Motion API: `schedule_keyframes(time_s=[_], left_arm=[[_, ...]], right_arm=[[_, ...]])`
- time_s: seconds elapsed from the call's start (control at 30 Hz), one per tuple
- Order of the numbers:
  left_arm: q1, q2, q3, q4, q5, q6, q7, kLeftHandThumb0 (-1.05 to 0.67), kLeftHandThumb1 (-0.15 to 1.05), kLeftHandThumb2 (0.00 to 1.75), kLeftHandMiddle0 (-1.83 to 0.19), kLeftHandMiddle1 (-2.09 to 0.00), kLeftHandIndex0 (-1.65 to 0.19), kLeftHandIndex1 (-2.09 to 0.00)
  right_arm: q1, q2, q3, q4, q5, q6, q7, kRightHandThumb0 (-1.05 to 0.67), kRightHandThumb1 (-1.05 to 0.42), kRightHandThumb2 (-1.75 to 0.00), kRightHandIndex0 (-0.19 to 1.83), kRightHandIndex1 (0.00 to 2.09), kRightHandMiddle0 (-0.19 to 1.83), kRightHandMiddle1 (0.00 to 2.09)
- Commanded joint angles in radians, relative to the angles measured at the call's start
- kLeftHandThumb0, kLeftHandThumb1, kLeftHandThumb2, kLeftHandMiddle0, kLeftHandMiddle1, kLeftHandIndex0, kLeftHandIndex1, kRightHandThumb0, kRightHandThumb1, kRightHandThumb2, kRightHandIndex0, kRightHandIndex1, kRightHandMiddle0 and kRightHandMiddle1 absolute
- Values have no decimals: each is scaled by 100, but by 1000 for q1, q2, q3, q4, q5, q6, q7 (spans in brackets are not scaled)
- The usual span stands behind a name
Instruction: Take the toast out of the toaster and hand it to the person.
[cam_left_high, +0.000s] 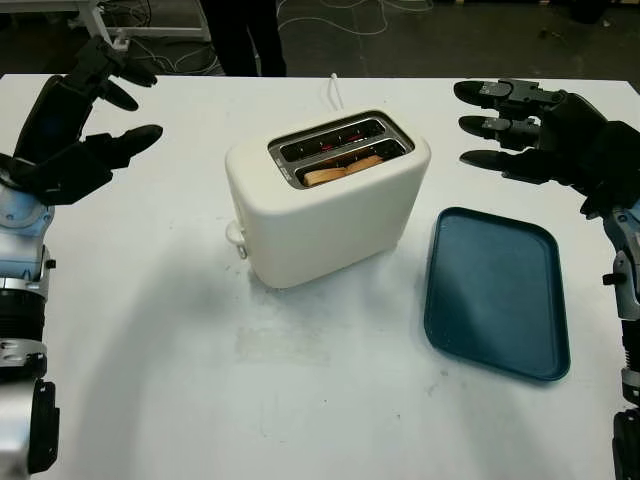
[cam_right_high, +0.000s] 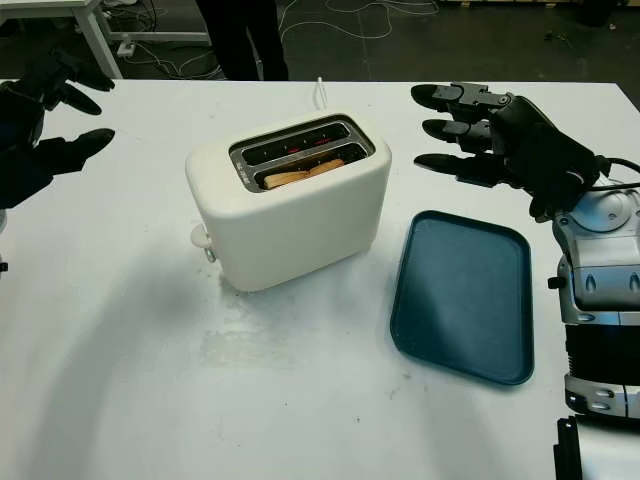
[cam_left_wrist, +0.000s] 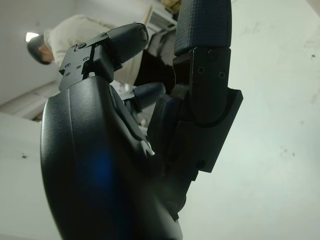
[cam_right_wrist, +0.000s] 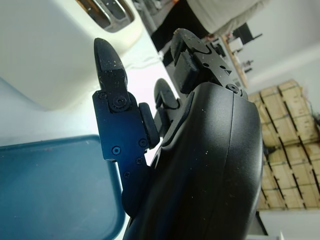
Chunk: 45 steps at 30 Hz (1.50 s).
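Golden-brown toast (cam_left_high: 343, 170) sits low in the cream toaster's (cam_left_high: 325, 205) near slot; left hand (cam_left_high: 85, 125) and right hand (cam_left_high: 535, 130) flank it, fingers spread, empty.

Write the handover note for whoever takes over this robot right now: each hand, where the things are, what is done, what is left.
Left hand: open, holding nothing, raised over the table to the left of the toaster.
Right hand: open, holding nothing, raised to the right of the toaster, beyond the tray.
Toaster: mid-table, with the toast sitting in the slot nearer the robot.
Tray: blue, right of the toaster.
Person: standing at the far edge of the table.
Done: nothing yet; the toast is untouched.
Left: grasp the toast, lift it out, hand it to the person.
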Motion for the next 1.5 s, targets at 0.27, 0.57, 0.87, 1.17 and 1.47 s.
schedule_keyframes(time_s=[0.27, 0.57, 0.87, 1.17, 1.47], left_arm=[[-8, 7, -5, 8, -3, 6, -8, -105, 92, 45, 0, -166, 0, -148], [-12, 4, -9, 35, 0, -22, -5, -105, 92, 45, 0, -167, 0, -149], [-9, 3, -14, 34, -3, -16, -9, -105, 92, 45, 0, -167, 0, -150], [-3, 4, -10, 32, -5, -11, -4, -105, 92, 44, 0, -167, 0, -150], [-4, 2, -11, 40, -11, -12, -9, -105, 92, 43, 0, -169, 0, -152]], right_arm=[[-17, 2, 12, -8, 3, 19, 0, -45, -92, -2, 44, 1, 41, 1], [-21, -2, 8, -15, 4, 27, -2, -44, -92, -2, 44, 1, 41, 0], [-26, -6, 7, -9, -2, 23, -5, -48, -92, -1, 45, 1, 41, 1], [-34, -2, 5, 4, 6, 13, 0, -46, -92, -1, 45, 1, 42, 0], [-33, -7, 8, -13, -3, 26, -4, -45, -92, -2, 45, 1, 42, 0]])
